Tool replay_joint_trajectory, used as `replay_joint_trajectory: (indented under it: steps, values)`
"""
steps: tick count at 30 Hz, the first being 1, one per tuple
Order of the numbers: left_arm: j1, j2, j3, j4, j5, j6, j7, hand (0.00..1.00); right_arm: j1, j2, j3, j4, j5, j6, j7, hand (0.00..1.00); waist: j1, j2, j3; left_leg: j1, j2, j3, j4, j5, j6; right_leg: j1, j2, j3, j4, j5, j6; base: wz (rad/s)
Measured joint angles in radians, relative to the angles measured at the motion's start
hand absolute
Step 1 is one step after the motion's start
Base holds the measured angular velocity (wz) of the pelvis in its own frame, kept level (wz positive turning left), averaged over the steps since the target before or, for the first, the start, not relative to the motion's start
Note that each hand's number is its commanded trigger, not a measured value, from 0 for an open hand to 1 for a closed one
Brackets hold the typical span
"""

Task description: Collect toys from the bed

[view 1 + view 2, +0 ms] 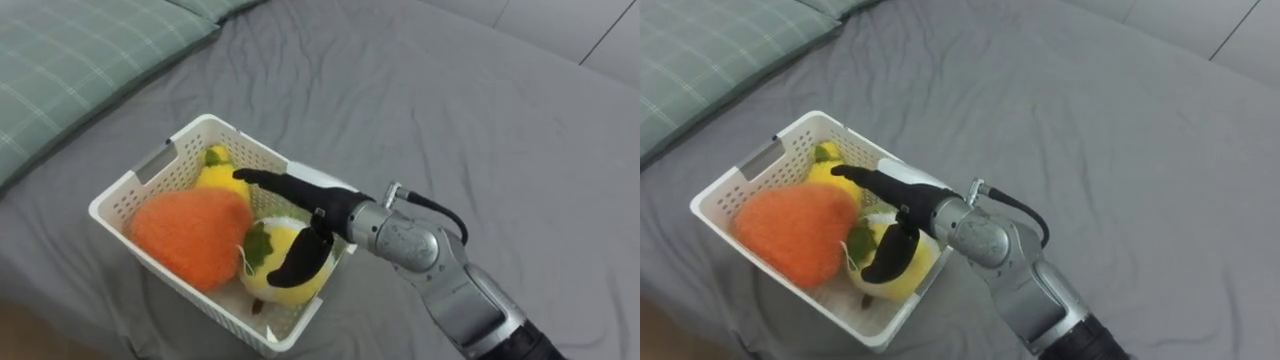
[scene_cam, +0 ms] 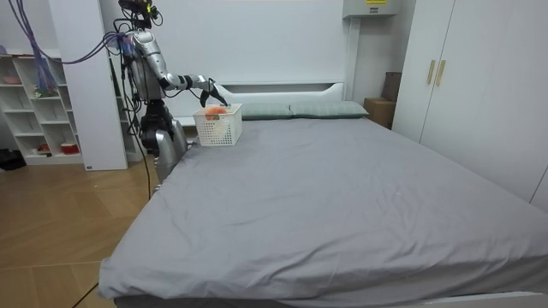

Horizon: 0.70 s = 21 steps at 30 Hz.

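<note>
Basket (image 1: 140,185) – white, slotted walls, sits on the grey bed (image 1: 450,110) near its left edge, turned corner-on to the robot. A green checked pillow (image 1: 70,60) lies to the far left, apart from the basket.

Three toys inside:
- orange toy (image 1: 190,235), plush and rounded, fills the left half
- yellow toy (image 1: 218,178), at the far side, half hidden behind the orange one, with a bit of green on top
- leafed toy (image 1: 255,282), yellow with a green leaf, in the near right corner, against the orange toy

Right hand (image 1: 315,205) reaches in from the right over the basket rim. Its fingers lie straight and released, stretched above the toys with the tips by the yellow toy. The thumb hangs down over the leafed toy – it may rest on the plush, contact not clear. Nothing is grasped.

In the room view the robot stands upright on the floor beside the head end of the bed, at the room view's left, one arm held out to the basket. A white shelf (image 2: 34,103) stands behind it.
</note>
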Motion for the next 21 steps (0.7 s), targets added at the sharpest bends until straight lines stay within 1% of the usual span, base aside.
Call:
replay_joint_trajectory:
  steps: [4,5,6,7,9,10,12,13,15,16,17,18,19,20,21]
  values:
    - [0.001,-0.003,-0.001,0.0,-0.011,0.0,0.009,0.0,0.0,0.001,-0.045,0.005,0.046,-0.001,-0.038,0.0,-0.004,0.006,0.004,0.001,0.0,0.001,0.0,0.0,0.0,0.001,0.0,0.003,0.0,0.0,0.0,0.0]
    - [0.001,-0.007,-0.001,0.003,-0.019,0.0,0.018,0.0,0.0,-0.001,-0.061,0.006,0.079,-0.001,-0.056,0.0,-0.007,0.01,0.0068,0.002,0.0,0.002,0.0,0.0,0.0,0.001,0.0,0.005,0.0,0.0,0.0,0.0]
    - [0.003,-0.01,-0.001,0.007,-0.019,0.0,0.023,0.0,0.0,0.0,-0.075,0.006,0.115,-0.003,-0.07,0.0,-0.021,0.014,0.0094,0.002,-0.001,0.0,0.002,0.001,0.001,0.002,0.0,0.005,0.0,0.0,0.0,0.0]
    - [0.004,-0.01,-0.001,0.009,-0.018,-0.001,0.023,0.0,0.003,0.0,-0.083,0.005,0.131,-0.007,-0.075,0.0,-0.027,0.016,0.0098,0.002,-0.001,0.0,0.002,0.001,0.001,0.002,-0.001,0.004,0.0,0.0,0.0,0.03]
    - [0.014,-0.01,0.0,0.011,-0.018,-0.007,0.028,0.0,0.016,0.006,-0.124,-0.002,0.203,-0.021,-0.102,0.0,-0.053,0.02,0.0095,0.0,-0.001,0.002,0.002,0.001,0.001,-0.001,0.0,0.008,0.001,0.0,0.0,-0.02]
    - [0.016,-0.011,0.0,0.011,-0.019,-0.008,0.031,0.0,0.021,0.008,-0.136,-0.006,0.221,-0.024,-0.114,0.0,-0.056,0.02,0.0091,0.001,0.0,0.005,0.002,0.001,0.001,-0.002,0.001,0.011,0.001,0.0,0.0,-0.12]
    - [0.021,-0.016,0.001,0.013,-0.02,-0.014,0.04,0.0,0.023,0.012,-0.175,-0.007,0.295,-0.035,-0.159,0.0,-0.076,0.024,0.0038,0.004,0.001,0.016,0.003,0.001,0.001,-0.006,0.001,0.023,0.001,0.0,0.0,-0.14]
    - [0.022,-0.018,0.001,0.013,-0.02,-0.017,0.04,0.0,0.023,0.012,-0.183,-0.007,0.312,-0.039,-0.17,0.0,-0.08,0.027,0.0016,0.007,0.001,0.018,0.004,0.001,0.001,-0.008,0.001,0.024,0.002,0.0,0.001,-0.12]
    - [0.032,-0.025,0.008,0.013,-0.016,-0.032,0.041,0.0,0.028,0.011,-0.225,-0.008,0.375,-0.055,-0.21,0.0,-0.088,0.042,-0.0042,0.02,0.002,0.029,0.001,0.001,0.002,-0.003,0.0,0.032,0.001,0.001,0.002,-0.13]
    - [0.032,-0.025,0.011,0.013,-0.016,-0.036,0.042,0.0,0.032,0.012,-0.237,-0.008,0.391,-0.062,-0.222,0.0,-0.094,0.046,-0.0071,0.023,0.003,0.031,0.001,0.001,0.002,0.0,0.0,0.032,0.001,0.001,0.002,-0.07]
    - [0.036,-0.026,0.021,0.013,-0.017,-0.046,0.047,0.0,0.042,0.015,-0.255,-0.013,0.42,-0.077,-0.247,0.0,-0.105,0.054,-0.0143,0.026,0.004,0.034,-0.001,0.001,0.002,0.002,-0.001,0.032,0.001,0.001,0.002,-0.08]
    - [0.042,-0.026,0.024,0.014,-0.018,-0.046,0.052,0.0,0.048,0.014,-0.27,-0.023,0.443,-0.086,-0.269,0.0,-0.114,0.063,-0.017,0.031,0.004,0.039,-0.003,0.001,0.002,0.005,-0.004,0.034,0.001,0.001,0.002,-0.08]
    - [0.045,-0.026,0.024,0.014,-0.018,-0.047,0.055,0.0,0.05,0.014,-0.281,-0.024,0.461,-0.096,-0.279,0.0,-0.126,0.067,-0.0177,0.032,0.005,0.04,-0.004,0.001,0.002,0.007,-0.003,0.034,0.001,0.001,0.002,-0.05]
    - [0.053,-0.026,0.024,0.013,-0.018,-0.052,0.058,0.0,0.055,0.012,-0.3,-0.024,0.494,-0.114,-0.298,0.0,-0.138,0.074,-0.0184,0.038,0.005,0.043,-0.006,0.001,0.002,0.011,-0.003,0.034,0.002,0.001,0.002,-0.06]
    - [0.062,-0.027,0.024,0.013,-0.019,-0.061,0.058,0.0,0.063,0.011,-0.323,-0.028,0.517,-0.123,-0.317,0.0,-0.144,0.078,-0.0203,0.045,0.007,0.049,-0.01,0.001,0.002,0.013,-0.003,0.043,0.002,0.001,0.002,-0.1]
